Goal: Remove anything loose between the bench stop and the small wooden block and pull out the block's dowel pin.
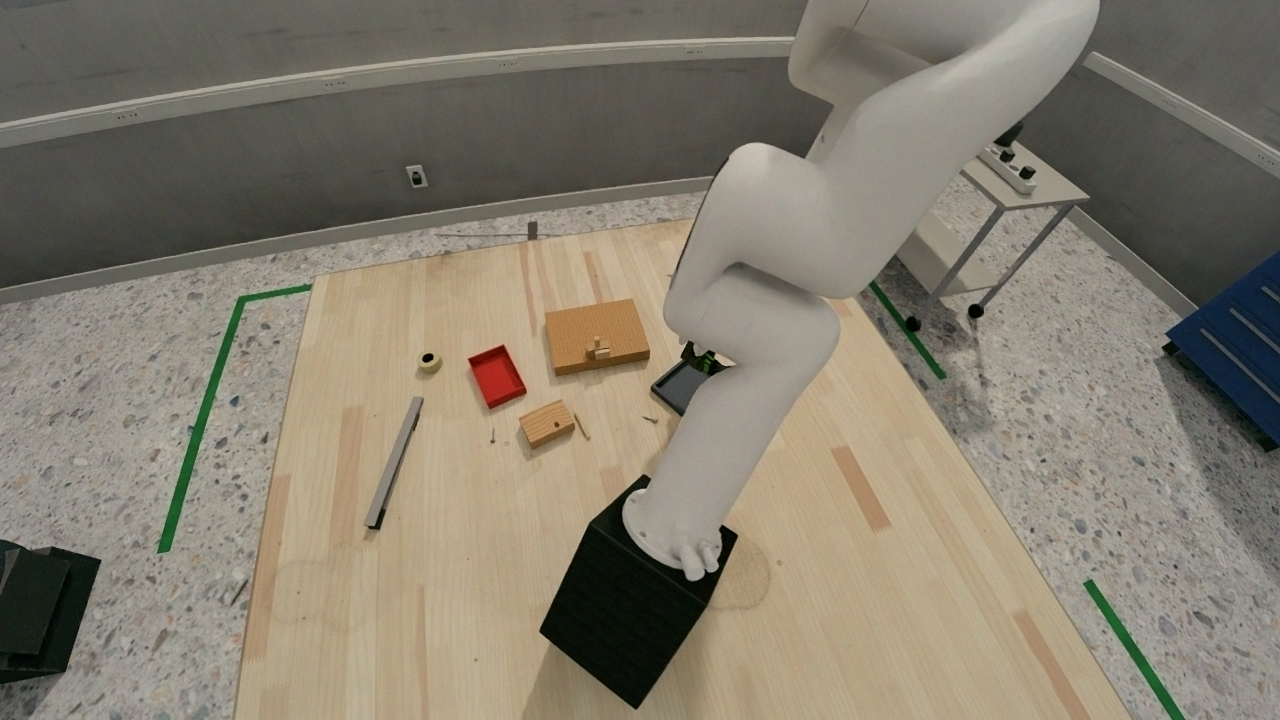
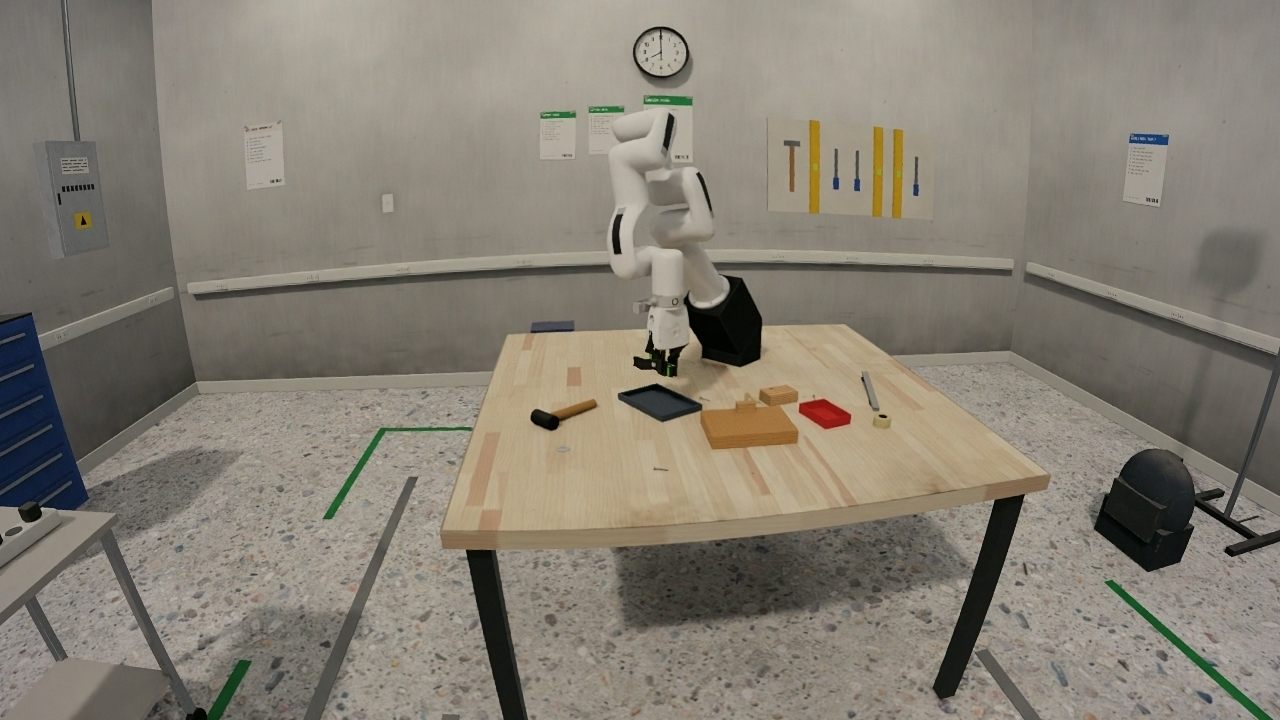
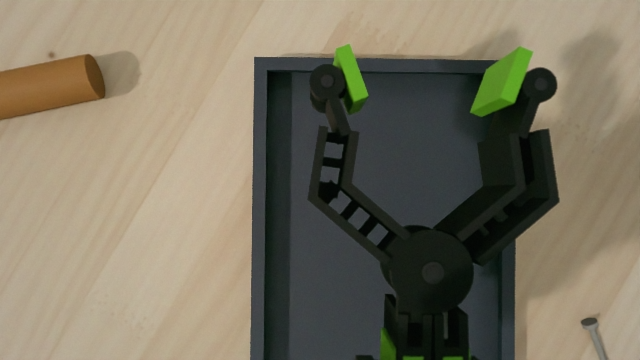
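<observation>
My gripper point(image 2: 667, 362) is shut on the black spring clamp point(image 2: 642, 362) point(image 3: 432, 250) and holds it above the dark tray point(image 1: 675, 385) point(image 2: 659, 401) point(image 3: 259, 200). The clamp's green-padded jaws stand wide apart, with nothing between them. The bench board point(image 1: 581, 322) point(image 2: 750, 429) carries a small wooden block point(image 1: 600, 348) at its edge nearer the arm's base. A short peg point(image 1: 597, 341) stands upright there. The pieces are too small to tell block, stop and pin apart, or whether something loose sits between them. In the top view the arm hides part of the clamp and tray.
A larger block with a hole point(image 1: 546, 423) point(image 2: 777, 394) and a thin stick point(image 1: 581, 425) lie near the board. A red tray point(image 1: 497, 377) point(image 2: 824, 412), a tape roll, a grey bar point(image 1: 393, 465) point(image 2: 868, 391), a mallet point(image 2: 576, 411) point(image 3: 50, 87) and a screw point(image 1: 650, 420) point(image 3: 590, 322) lie around.
</observation>
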### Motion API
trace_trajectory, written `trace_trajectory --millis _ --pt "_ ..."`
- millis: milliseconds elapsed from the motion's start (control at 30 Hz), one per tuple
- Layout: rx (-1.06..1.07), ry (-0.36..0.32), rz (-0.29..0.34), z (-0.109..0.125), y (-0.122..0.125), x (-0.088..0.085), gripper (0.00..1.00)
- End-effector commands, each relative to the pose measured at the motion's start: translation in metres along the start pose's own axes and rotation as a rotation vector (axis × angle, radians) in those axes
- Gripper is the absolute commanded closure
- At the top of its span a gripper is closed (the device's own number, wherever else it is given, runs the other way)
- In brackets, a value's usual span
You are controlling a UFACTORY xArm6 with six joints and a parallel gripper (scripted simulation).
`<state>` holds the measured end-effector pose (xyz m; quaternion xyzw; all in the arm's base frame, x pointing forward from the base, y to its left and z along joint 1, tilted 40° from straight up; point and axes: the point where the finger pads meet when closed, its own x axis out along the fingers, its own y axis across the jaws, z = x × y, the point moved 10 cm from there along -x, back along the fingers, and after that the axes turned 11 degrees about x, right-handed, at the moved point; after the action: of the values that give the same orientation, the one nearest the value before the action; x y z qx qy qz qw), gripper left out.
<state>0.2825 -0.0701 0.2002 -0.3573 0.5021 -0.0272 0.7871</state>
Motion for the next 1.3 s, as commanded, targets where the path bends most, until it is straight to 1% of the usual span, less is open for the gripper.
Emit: trace_trajectory --millis 0,367,633,867,933,1267 --pt "0.0 -0.001 -0.001 0.0 0.0 0.0 0.73" --pt "0.014 -0.001 -0.001 0.001 -0.001 0.0 0.73" --pt "0.083 -0.002 -0.001 0.005 -0.001 0.0 0.73" --pt "0.207 -0.002 -0.002 0.012 -0.002 0.001 0.73" --pt "0.207 -0.002 -0.002 0.012 -0.002 0.001 0.73" --pt "0.485 -0.004 -0.003 0.027 -0.002 0.002 0.73"
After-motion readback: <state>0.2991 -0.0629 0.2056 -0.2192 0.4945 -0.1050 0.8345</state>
